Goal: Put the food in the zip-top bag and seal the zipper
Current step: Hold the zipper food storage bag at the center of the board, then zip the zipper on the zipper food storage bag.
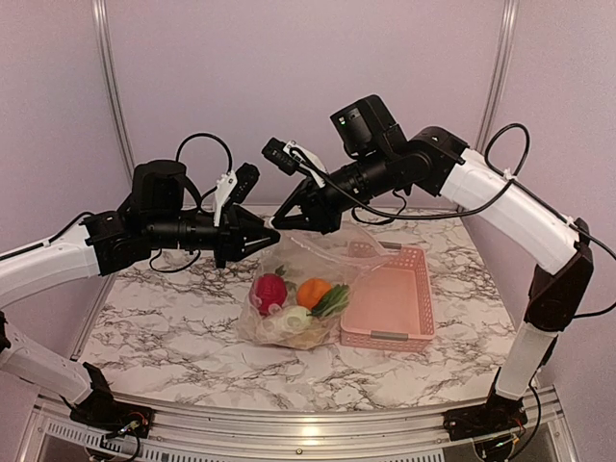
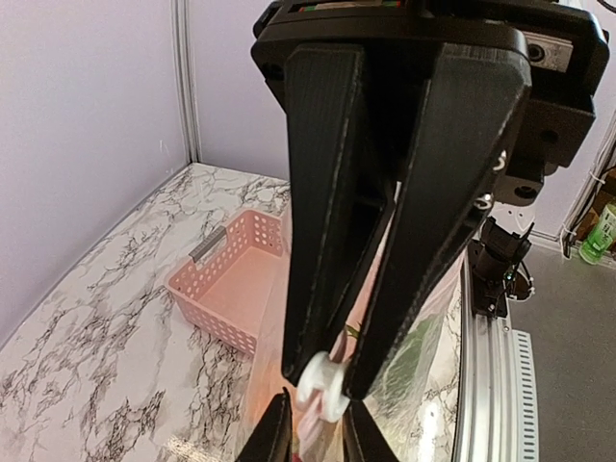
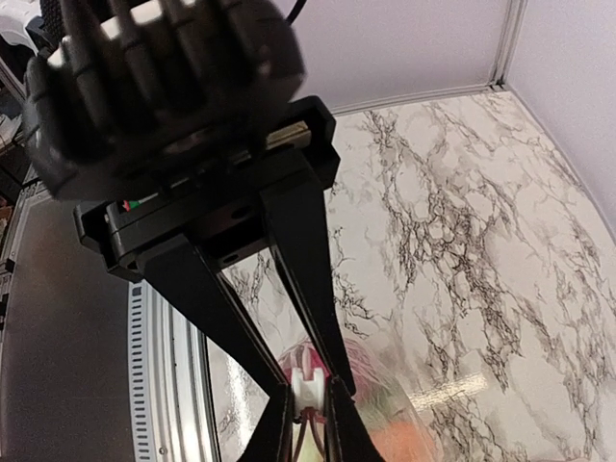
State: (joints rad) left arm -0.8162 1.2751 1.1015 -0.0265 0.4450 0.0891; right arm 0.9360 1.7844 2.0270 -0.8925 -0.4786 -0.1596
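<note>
Jaws meet tip to tip above the table (image 1: 173,327) in the overhead view. The left gripper (image 1: 262,234) reaches in from the left and the right gripper (image 1: 286,218) from the far right, both at the raised mouth of the zip-top bag (image 1: 318,252). Either pair stands nearly closed. The bag sags onto the marble just left of the pink basket (image 1: 385,339) and touches it. The food sits in its bottom: a red ball (image 1: 270,289), an orange ball (image 1: 313,291), a green leafy piece (image 1: 332,301) and a white-cream piece (image 1: 294,322).

In the left wrist view, the right gripper's two dark fingers (image 2: 327,221) come down from the top and pinch a small white piece (image 2: 322,387) at the bag's mouth. The left gripper's own tips show at the bottom edge, slightly parted, just below that piece. The basket lies to the far side on the table.

In the right wrist view, the left gripper's fingers (image 3: 303,260) narrow toward the same white piece and flank it closely. Whether they grip it cannot be told. The bag's contents blur pink and orange beneath.
</note>
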